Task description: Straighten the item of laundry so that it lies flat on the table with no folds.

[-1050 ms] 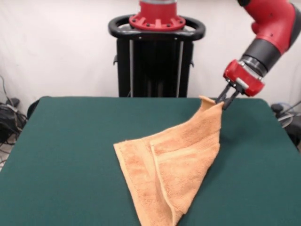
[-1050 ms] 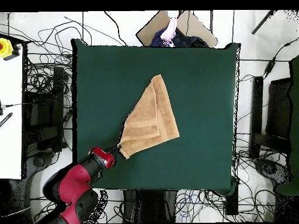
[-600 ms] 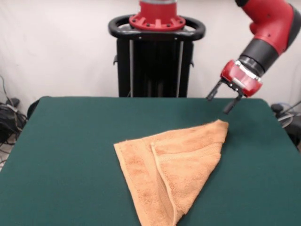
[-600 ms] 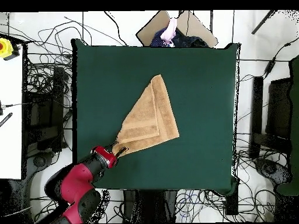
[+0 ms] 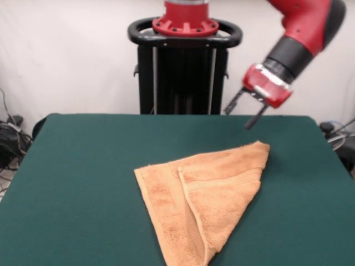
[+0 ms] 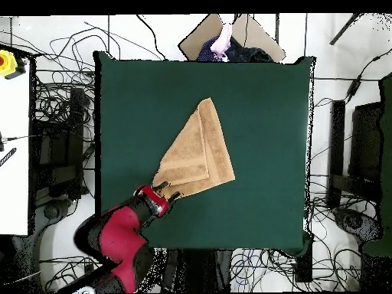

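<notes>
The item of laundry (image 5: 205, 194) (image 6: 197, 153) is an orange-tan towel lying on the dark green table (image 5: 83, 183) (image 6: 260, 107), folded over itself into a triangle with a seam running down its middle. One corner points toward the far right of the front view. My gripper (image 5: 240, 113) (image 6: 168, 190) hangs open and empty above the table, just beyond that corner and clear of the cloth.
In the overhead view, cables cover the floor on all sides of the table. A cardboard box (image 6: 230, 34) with dark cloth sits past the far table edge. A white bench (image 6: 14, 138) stands at the left.
One second ago my gripper held the towel's corner lifted. It opened, the corner dropped flat onto the table, and the gripper has risen and swung left in the front view.
</notes>
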Tool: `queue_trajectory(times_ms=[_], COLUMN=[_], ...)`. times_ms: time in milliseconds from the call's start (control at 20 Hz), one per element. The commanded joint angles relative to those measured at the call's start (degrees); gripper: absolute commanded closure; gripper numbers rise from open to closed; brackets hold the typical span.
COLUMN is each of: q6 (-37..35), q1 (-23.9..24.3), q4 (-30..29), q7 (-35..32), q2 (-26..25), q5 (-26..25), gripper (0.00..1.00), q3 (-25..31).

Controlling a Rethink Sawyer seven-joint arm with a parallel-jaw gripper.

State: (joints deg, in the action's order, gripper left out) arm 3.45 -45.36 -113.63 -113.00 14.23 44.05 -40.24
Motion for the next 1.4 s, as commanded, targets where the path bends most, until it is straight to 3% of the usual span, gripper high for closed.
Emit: queue_trajectory(times_ms=[50,150,250,600,800,1400], q6=[7.01,6.57,5.8,4.74,3.54,5.86], q1=[27.59,37.52,44.24,61.25,62.99,61.66], q4=[-5.35,-4.72,-3.38,-0.91,-0.4,-2.56], q7=[-5.92,-4.85,-5.49,-10.8,-11.09,-15.39], q2=[21.79,25.62,26.83,26.27,26.4,27.19], q5=[-14.19,-20.33,-24.68,-33.08,-33.15,-28.68], gripper=[0.0,0.0,0.0,0.0,0.0,0.0], q3=[22.97,28.89,33.16,47.96,49.59,50.91])
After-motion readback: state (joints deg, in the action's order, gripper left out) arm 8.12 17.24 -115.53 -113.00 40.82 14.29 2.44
